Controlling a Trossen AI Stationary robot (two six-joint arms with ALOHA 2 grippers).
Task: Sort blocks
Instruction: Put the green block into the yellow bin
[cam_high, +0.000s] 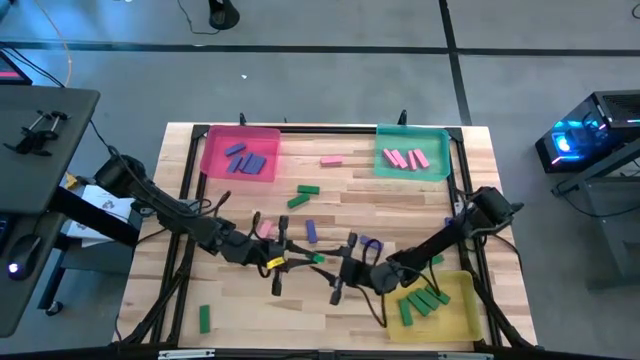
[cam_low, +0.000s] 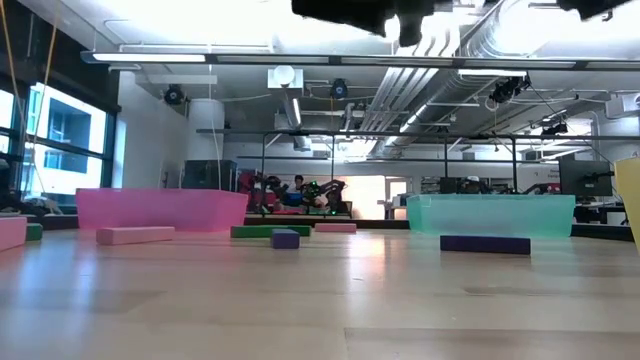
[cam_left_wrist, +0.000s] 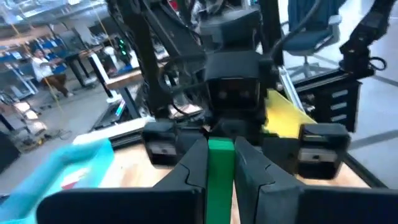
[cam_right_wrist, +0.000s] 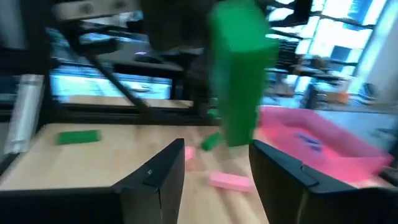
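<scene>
High view: at lower centre the left gripper (cam_high: 302, 258) pinches a green block (cam_left_wrist: 220, 163) opposite the spread-fingered, empty right gripper (cam_high: 342, 272). A mistimed handover could drop it among loose blocks nearby; the yellow tray (cam_high: 468, 318) sits lower right, with the right arm across the path.

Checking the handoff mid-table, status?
Left gripper shut on green block. Right gripper open, facing it, block between its fingers. Yellow tray nearby. Nothing in the way.
</scene>
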